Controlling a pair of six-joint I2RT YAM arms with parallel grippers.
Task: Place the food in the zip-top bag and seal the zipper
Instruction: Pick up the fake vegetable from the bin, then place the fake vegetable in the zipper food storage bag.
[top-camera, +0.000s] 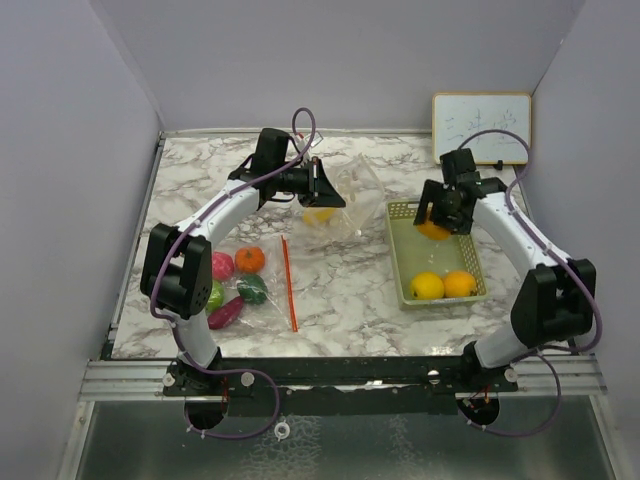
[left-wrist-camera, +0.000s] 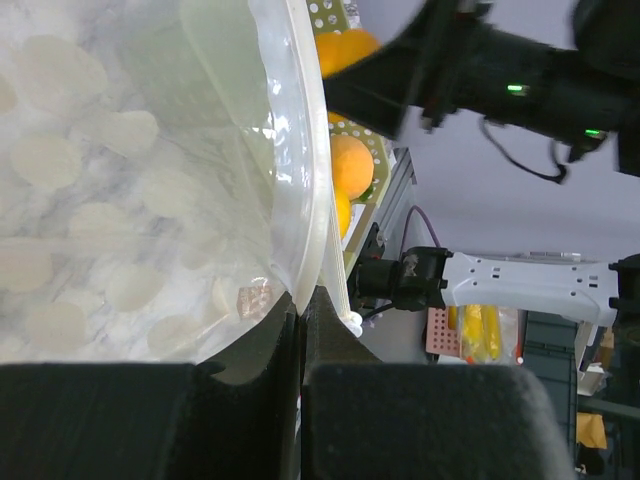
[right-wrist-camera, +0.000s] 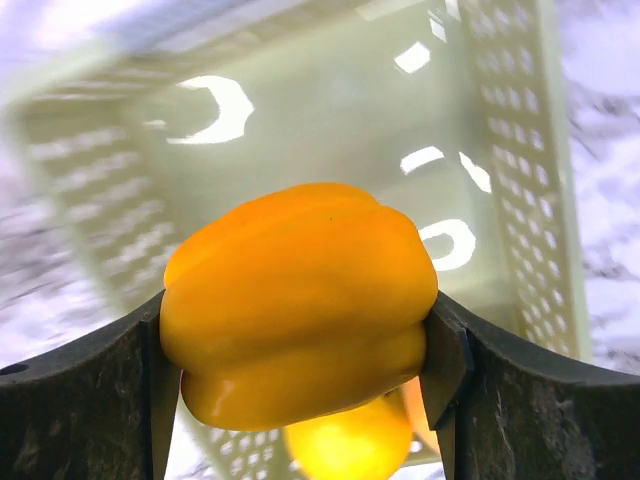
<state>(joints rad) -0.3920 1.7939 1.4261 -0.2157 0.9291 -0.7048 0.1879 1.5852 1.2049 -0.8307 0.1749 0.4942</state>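
1. Arms seen from the top camera: the left gripper (top-camera: 322, 187) is over the middle of the marble table (top-camera: 340, 300), clamped on an edge of the clear zip-top bag (top-camera: 355, 195). A yellow piece (top-camera: 320, 214) shows through the film. Beside the left arm lie five more foods: a pink-red piece (top-camera: 222, 265), an orange piece (top-camera: 250, 259), a green piece (top-camera: 215, 296) partly behind the arm, a dark green piece (top-camera: 252, 289) and a purple piece (top-camera: 226, 313). A thin red strip (top-camera: 289, 283) lies just right of them. The right gripper (top-camera: 440, 215) is over the far end of the pale green basket (top-camera: 400, 290), around a yellow pepper (top-camera: 435, 231). A yellow fruit and an orange one (top-camera: 427, 286) (top-camera: 460, 283) lie at the basket's near end. A whiteboard (top-camera: 481, 128) leans on the back wall.

2. Left wrist camera: the fingers (left-wrist-camera: 200, 420) are pressed together with the bag's thick rim pinched between them. The film spreads away over the marble. Past it are the basket's fruits and the right arm (left-wrist-camera: 500, 80).

3. Right wrist camera: the pads (right-wrist-camera: 450, 370) touch the pepper on both sides, grasping it. The basket floor is blurred beneath it. Another yellow fruit (right-wrist-camera: 350, 445) peeks out under the pepper. The pepper is clear of the floor.
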